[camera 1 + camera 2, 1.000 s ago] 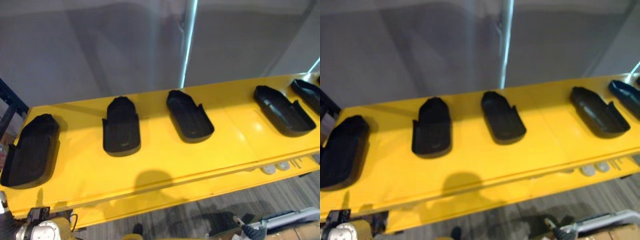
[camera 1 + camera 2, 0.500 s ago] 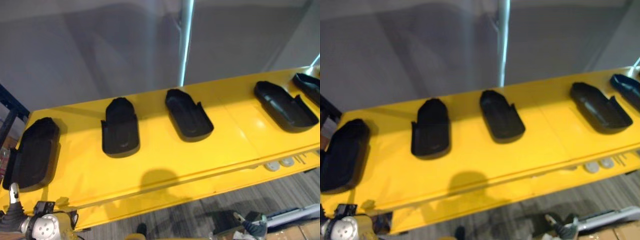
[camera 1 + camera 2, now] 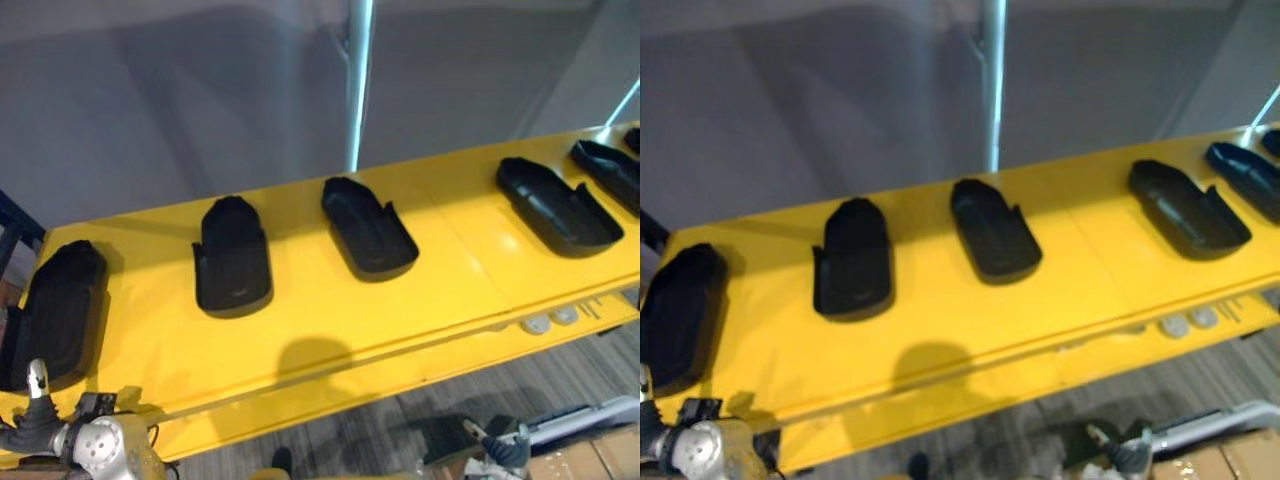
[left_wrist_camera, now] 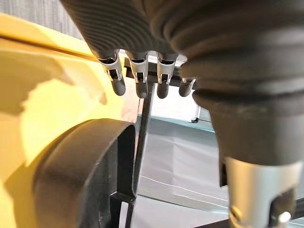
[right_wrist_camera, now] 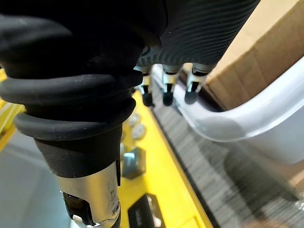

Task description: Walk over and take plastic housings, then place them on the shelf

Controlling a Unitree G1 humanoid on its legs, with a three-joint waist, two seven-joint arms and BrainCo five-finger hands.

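Note:
Several black plastic housings lie in a row on a yellow shelf top (image 3: 300, 320). One housing (image 3: 55, 315) is at the far left, a second (image 3: 232, 258) is left of centre, and a third (image 3: 368, 228) is in the middle. Three more (image 3: 558, 207) (image 3: 608, 172) lie at the right. My left hand (image 3: 35, 420) hangs low at the shelf's front left corner, just short of the far-left housing (image 4: 80, 175). Its fingers (image 4: 137, 80) are straight and hold nothing. My right hand (image 3: 500, 450) is low at the right, below the shelf, with its fingers (image 5: 166, 92) relaxed and empty.
A grey wall with a pale upright pole (image 3: 358, 85) stands behind the shelf. Small white round parts (image 3: 548, 320) sit on the lower front ledge. A cardboard box (image 5: 266, 52) and a white curved rail (image 5: 247, 123) are close to my right hand. A dark frame (image 3: 15, 225) stands at the far left.
The whole view has shifted a little, so the camera has moved. My left hand has moved down a little at the lower left. The housings lie as before.

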